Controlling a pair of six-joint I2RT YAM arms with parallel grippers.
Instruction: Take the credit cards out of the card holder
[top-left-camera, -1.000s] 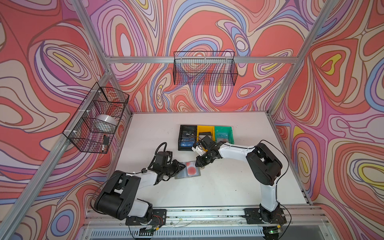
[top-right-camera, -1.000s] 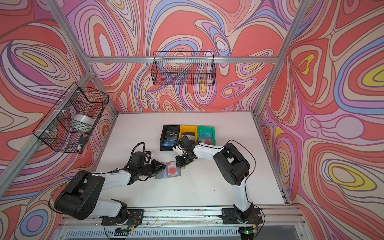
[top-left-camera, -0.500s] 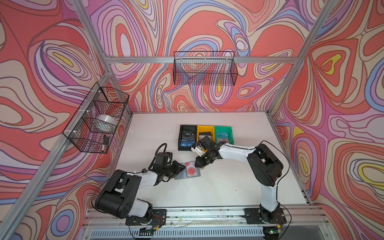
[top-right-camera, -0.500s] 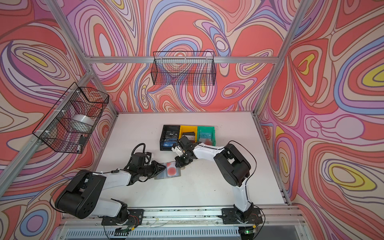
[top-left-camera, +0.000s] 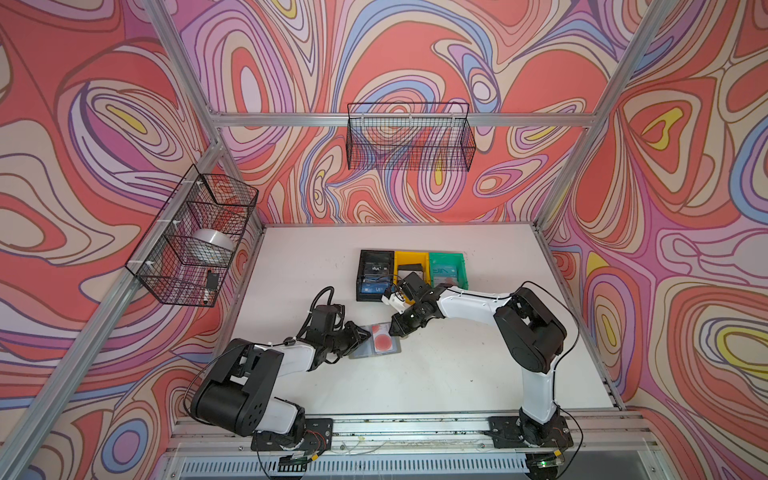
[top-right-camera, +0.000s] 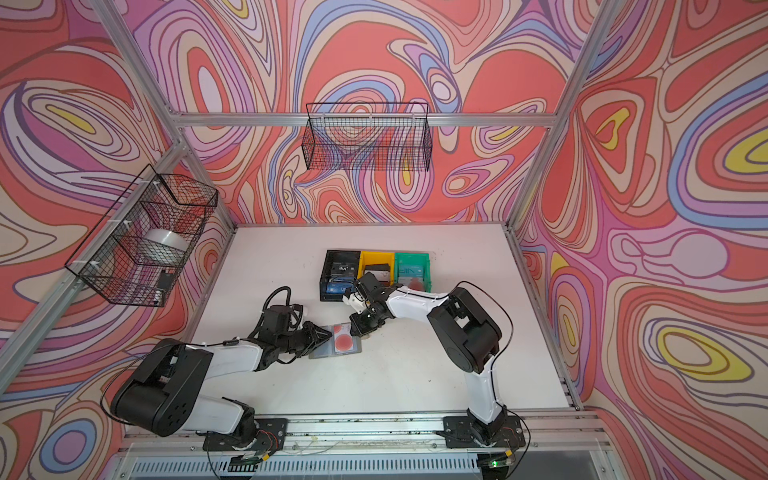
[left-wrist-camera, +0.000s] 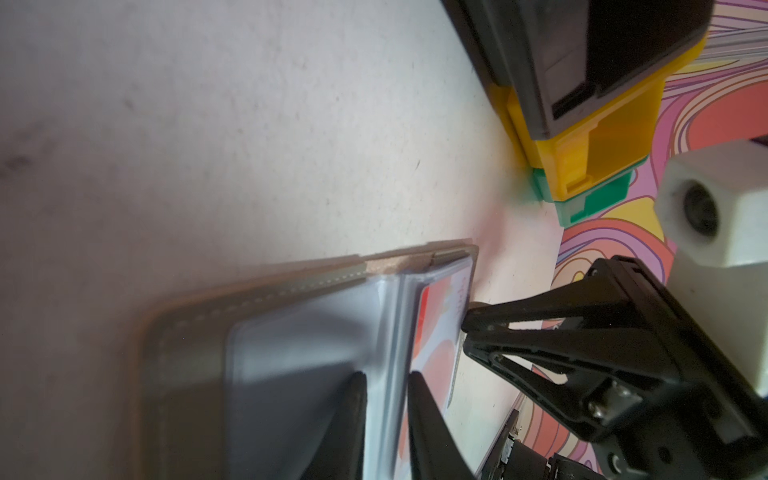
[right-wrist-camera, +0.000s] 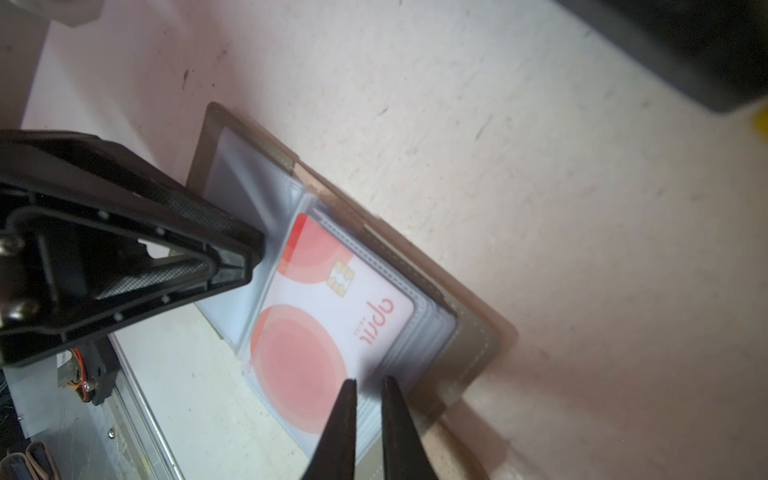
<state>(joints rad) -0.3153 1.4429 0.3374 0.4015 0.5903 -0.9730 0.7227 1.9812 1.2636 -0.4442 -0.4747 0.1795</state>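
The grey card holder (top-left-camera: 360, 354) (top-right-camera: 321, 354) lies open on the table between both arms. A pale credit card with red circles (top-left-camera: 383, 341) (right-wrist-camera: 332, 299) sits in its top clear sleeve. My left gripper (top-left-camera: 368, 334) (left-wrist-camera: 384, 382) is slightly open at the clear sleeves near the spine, not holding them yet. From the far side, my right gripper (top-left-camera: 392, 331) (right-wrist-camera: 369, 382) has its jaws nearly together on the pale card's outer edge, where the sleeve stack ends. A blue VIP card (top-left-camera: 373, 287) lies in the black bin.
A black bin (top-left-camera: 360, 270), a yellow bin (top-left-camera: 409, 257) and a green bin (top-left-camera: 446, 257) stand in a row just behind the right wrist, with cards inside. Wire baskets hang on the left wall (top-left-camera: 195, 241) and the back wall (top-left-camera: 409, 141). An aluminium rail (top-left-camera: 415, 424) runs along the front.
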